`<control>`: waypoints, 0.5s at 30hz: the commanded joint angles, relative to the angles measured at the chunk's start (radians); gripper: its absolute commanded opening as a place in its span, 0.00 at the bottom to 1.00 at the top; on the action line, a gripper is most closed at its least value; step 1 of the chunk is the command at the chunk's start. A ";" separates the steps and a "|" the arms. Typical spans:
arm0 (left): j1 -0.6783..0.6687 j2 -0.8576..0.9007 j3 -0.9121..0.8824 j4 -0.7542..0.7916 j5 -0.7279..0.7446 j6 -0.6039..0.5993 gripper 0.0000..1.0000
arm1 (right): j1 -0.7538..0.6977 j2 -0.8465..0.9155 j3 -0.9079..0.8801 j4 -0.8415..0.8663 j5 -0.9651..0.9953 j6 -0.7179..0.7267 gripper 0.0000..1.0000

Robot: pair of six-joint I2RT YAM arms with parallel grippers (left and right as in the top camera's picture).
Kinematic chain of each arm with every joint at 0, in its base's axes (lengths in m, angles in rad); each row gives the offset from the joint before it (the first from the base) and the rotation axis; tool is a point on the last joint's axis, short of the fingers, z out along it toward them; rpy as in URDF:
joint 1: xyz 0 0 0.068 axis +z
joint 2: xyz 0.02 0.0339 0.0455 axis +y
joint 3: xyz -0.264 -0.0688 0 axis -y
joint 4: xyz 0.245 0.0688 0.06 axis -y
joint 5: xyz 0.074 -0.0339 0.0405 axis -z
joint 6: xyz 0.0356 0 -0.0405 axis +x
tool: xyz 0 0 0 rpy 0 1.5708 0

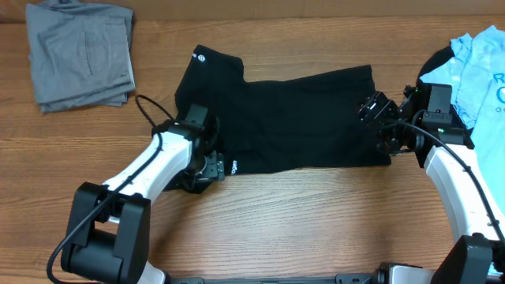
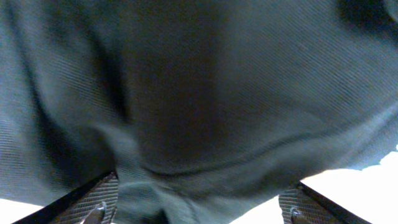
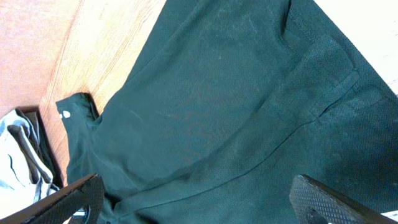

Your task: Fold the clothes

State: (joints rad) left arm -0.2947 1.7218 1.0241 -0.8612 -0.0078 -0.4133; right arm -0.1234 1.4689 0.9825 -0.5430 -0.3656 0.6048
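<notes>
Grey trousers (image 1: 79, 55) sit folded far left; the black shirt (image 1: 292, 118) lies mid-table, seemingly part-folded, with the left gripper (image 1: 207, 167) and right gripper (image 1: 379, 118) spread-fingered at its ends; the light blue T-shirt (image 1: 481, 63) waits unfolded.

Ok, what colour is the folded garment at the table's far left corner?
Grey. The trousers show best in the overhead view.

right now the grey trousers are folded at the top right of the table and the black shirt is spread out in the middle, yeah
No. The overhead view shows the folded grey trousers at the top left of the table, not the top right. The black shirt is spread out in the middle, as you said.
</notes>
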 commanded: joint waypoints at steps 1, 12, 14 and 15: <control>0.027 0.008 -0.009 0.013 0.002 0.017 0.83 | 0.005 -0.019 0.018 0.001 0.009 -0.011 1.00; 0.029 0.008 -0.009 0.077 0.057 0.034 0.56 | 0.005 -0.018 0.018 -0.028 0.053 -0.011 1.00; 0.029 0.008 -0.009 0.083 0.056 0.051 0.47 | 0.005 -0.017 0.018 -0.033 0.063 -0.011 1.00; 0.029 0.008 -0.009 0.085 0.051 0.056 0.40 | 0.005 -0.014 0.018 -0.035 0.067 -0.011 1.00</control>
State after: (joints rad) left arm -0.2676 1.7218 1.0229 -0.7818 0.0360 -0.3855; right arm -0.1234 1.4685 0.9825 -0.5777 -0.3294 0.6006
